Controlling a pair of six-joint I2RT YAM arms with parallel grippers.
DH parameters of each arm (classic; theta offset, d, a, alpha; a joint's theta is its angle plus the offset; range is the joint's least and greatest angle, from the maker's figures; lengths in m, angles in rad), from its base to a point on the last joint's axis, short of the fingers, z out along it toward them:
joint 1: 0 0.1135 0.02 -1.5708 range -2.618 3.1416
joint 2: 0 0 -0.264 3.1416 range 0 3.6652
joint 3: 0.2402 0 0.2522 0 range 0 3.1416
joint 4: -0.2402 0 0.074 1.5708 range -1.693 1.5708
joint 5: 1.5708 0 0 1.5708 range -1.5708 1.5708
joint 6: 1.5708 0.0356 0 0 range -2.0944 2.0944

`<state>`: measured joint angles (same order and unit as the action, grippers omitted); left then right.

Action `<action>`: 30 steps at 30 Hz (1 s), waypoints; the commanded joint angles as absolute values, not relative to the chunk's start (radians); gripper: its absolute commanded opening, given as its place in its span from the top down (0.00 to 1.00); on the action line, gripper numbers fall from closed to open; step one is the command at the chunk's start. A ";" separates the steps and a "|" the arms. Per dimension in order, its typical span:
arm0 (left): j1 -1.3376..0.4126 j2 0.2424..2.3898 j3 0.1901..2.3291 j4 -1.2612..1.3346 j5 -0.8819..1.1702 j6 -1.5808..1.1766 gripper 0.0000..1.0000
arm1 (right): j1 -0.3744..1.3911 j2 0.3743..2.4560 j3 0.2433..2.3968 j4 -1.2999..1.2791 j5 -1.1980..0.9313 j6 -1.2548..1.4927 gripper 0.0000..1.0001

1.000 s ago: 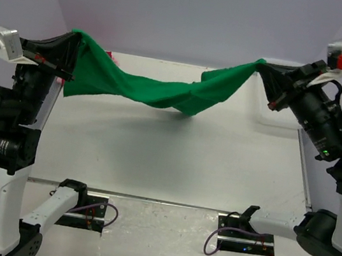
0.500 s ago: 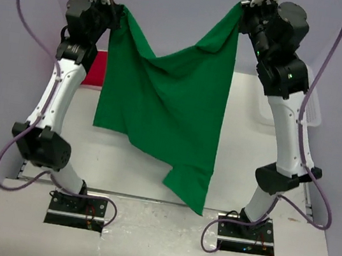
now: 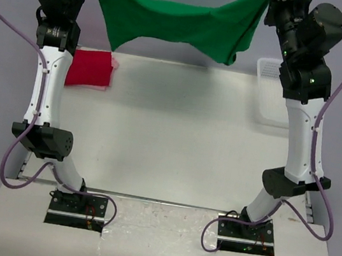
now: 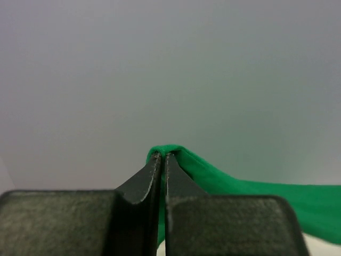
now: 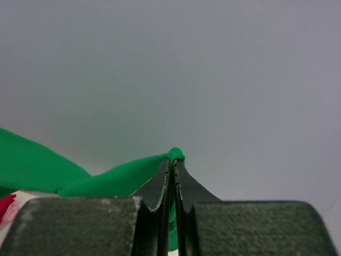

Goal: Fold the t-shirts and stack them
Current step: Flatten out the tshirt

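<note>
Table (image 3: 175, 141) middle free; red t-shirt (image 3: 89, 69) left, basket (image 3: 266, 100) right.

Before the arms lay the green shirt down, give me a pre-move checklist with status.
1. Pinch of the left gripper on the green t-shirt: ok, jaws shut on a fold of cloth.
2. Pinch of the right gripper: ok, shut on a fold too.
3. Shirt off the table: ok, it hangs between the raised arms.
4. Shirt spread flat: not ok, it sags in the middle and bunches near the right grip.
5. The red t-shirt and the basket out of the way: ok, one lies far left, the other far right.
6. Which corners are held, shoulders or hem: cannot tell.
</note>
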<state>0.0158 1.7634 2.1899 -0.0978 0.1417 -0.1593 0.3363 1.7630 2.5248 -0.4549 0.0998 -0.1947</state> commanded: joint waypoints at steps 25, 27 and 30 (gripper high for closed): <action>0.012 1.347 0.835 -0.542 0.277 -0.440 1.00 | 0.429 1.206 1.066 -0.824 0.202 0.498 1.00; 0.011 1.361 0.818 -0.548 0.299 -0.442 1.00 | 0.437 1.193 1.039 -0.830 0.210 0.509 1.00; 0.011 1.390 0.801 -0.586 0.293 -0.437 1.00 | 0.457 1.181 1.019 -0.850 0.221 0.525 1.00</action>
